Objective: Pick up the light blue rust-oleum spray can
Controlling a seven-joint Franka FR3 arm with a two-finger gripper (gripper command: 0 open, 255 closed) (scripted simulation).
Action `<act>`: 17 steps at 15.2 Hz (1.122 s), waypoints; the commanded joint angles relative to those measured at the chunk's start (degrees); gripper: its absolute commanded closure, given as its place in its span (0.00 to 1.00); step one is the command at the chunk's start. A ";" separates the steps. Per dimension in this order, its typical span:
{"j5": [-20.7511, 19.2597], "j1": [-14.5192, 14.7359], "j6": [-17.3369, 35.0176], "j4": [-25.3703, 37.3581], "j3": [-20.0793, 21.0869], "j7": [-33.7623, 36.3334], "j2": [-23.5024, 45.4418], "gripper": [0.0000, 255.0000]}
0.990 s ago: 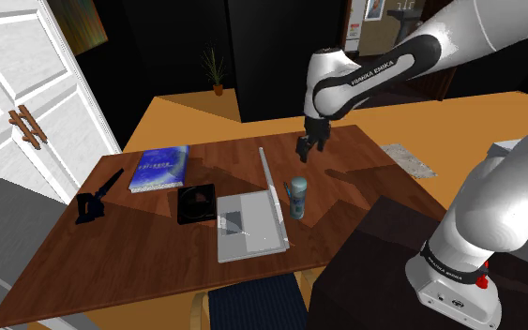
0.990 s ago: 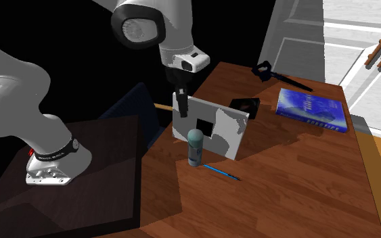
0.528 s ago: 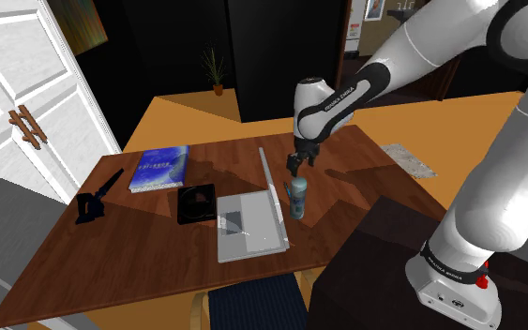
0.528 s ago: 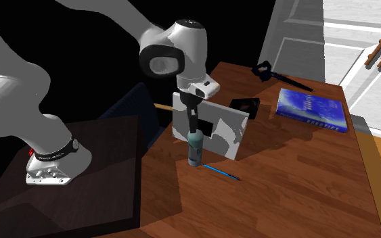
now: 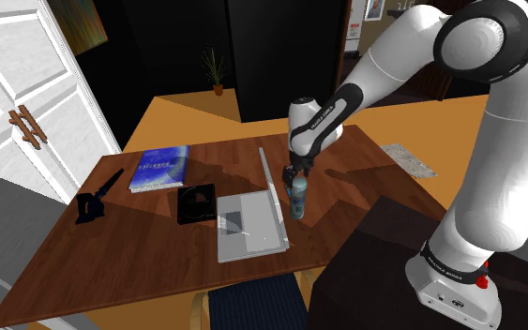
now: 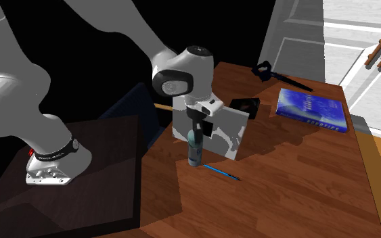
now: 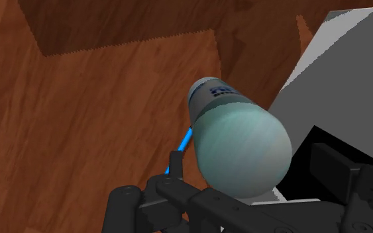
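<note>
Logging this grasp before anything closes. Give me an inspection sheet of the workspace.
Surface: brown wooden table, partly in shadow.
Job's things: light blue spray can, upright beside the open laptop's screen.
Clutter: grey laptop; blue book; black box; dark tool; blue pen lying near the can.
Claw: claw open over the can's top, fingers on either side; the wrist view shows a gap between one finger and the can.
Cables: nothing seen.
Surroundings: white door; potted plant; chair at the table's near edge.
</note>
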 commanded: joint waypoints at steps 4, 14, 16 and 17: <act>0.14 -0.13 2.53 -0.08 0.00 -0.23 2.43 0.00; 0.14 -0.13 2.53 -0.07 0.00 -0.23 2.43 1.00; 0.08 -0.11 1.09 -0.08 -0.03 -0.19 0.99 1.00; 0.05 -0.10 0.35 -0.04 -0.04 -0.17 0.29 1.00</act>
